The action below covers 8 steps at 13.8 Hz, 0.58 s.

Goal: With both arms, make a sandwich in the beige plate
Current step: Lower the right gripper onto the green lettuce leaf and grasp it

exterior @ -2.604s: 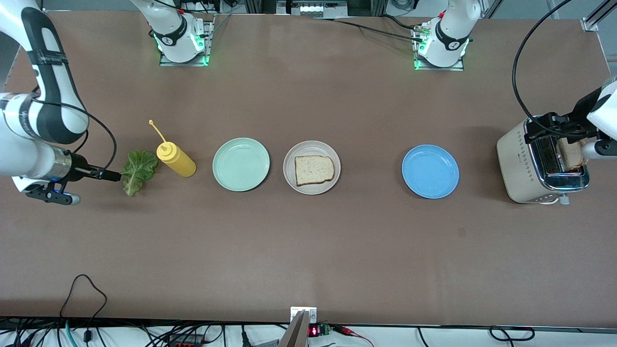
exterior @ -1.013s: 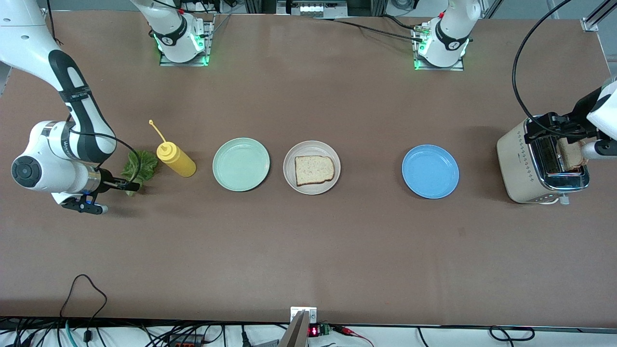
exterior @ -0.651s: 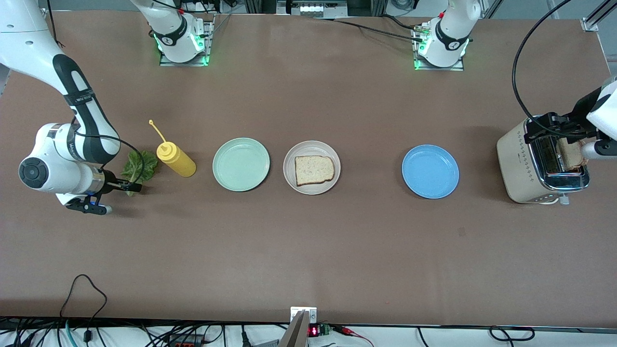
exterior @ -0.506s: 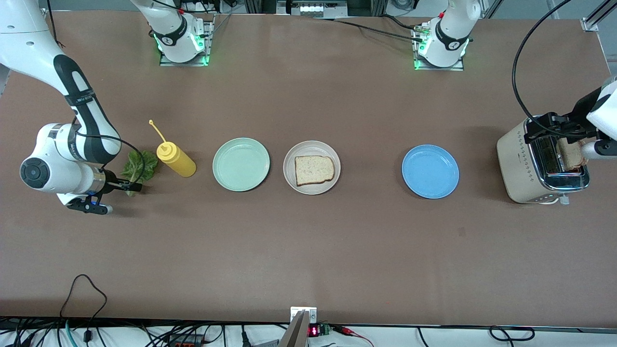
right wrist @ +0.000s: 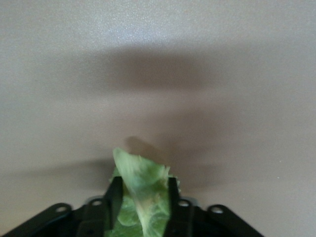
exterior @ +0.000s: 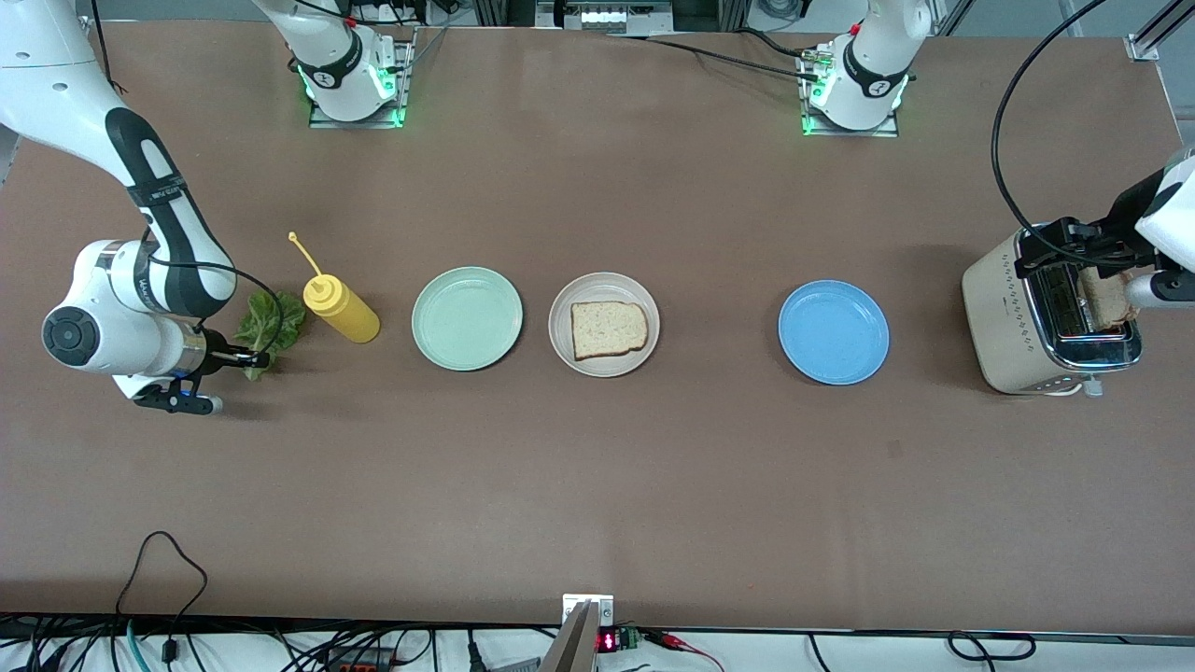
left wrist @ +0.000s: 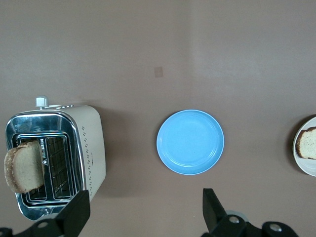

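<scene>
Green lettuce leaf (exterior: pixel 269 329) lies at the right arm's end of the tabletop (exterior: pixel 597 467), beside the yellow squeeze bottle (exterior: pixel 340 309). Right pincer (exterior: pixel 250 359) is at the leaf's edge nearest the front camera; the right wrist view shows the leaf's pale end (right wrist: pixel 140 190) pinched between the two fingers (right wrist: pixel 116 197), jaws narrow on it.

Beige plate (exterior: pixel 562 350) sits mid-tabletop between the mint-green plate (exterior: pixel 467 318) and the blue plate (exterior: pixel 833 332), carrying one bread slice (exterior: pixel 608 329) (flat, no lettuce on it yet).

Left pincer (left wrist: pixel 145 212) hangs over the tabletop at the left arm's end, near the toaster (exterior: pixel 1013 327). In the left wrist view its fingers (left wrist: pixel 79 210) stand wide apart with nothing between them. Second bread slice (left wrist: pixel 23 166) stands in a toaster slot, top edge sticking out (well apart from the beige plate).
</scene>
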Available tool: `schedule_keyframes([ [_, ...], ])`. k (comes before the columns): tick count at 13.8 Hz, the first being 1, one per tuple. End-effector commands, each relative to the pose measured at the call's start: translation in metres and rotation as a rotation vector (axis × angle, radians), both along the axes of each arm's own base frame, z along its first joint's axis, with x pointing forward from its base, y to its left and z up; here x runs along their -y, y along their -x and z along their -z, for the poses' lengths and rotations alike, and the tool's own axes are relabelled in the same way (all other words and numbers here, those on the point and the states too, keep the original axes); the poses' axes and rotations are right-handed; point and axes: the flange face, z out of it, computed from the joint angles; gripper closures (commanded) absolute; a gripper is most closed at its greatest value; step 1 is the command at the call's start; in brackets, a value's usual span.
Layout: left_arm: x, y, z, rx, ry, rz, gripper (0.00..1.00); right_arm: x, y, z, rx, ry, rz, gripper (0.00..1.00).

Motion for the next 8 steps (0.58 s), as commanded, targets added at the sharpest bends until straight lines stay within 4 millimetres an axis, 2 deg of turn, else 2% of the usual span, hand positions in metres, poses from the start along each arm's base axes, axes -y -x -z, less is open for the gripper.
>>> schedule_keyframes([
  [1,0.0007,0.0040,-0.0080,0.008,-0.009,0.020,0.00,0.0012,0.0006,-0.0004,0.010,0.001,-0.072,0.99],
  [8,0.0007,0.0040,-0.0080,0.008,-0.009,0.020,0.00,0.0074,-0.0007,-0.0037,0.024,-0.008,-0.154,1.00],
])
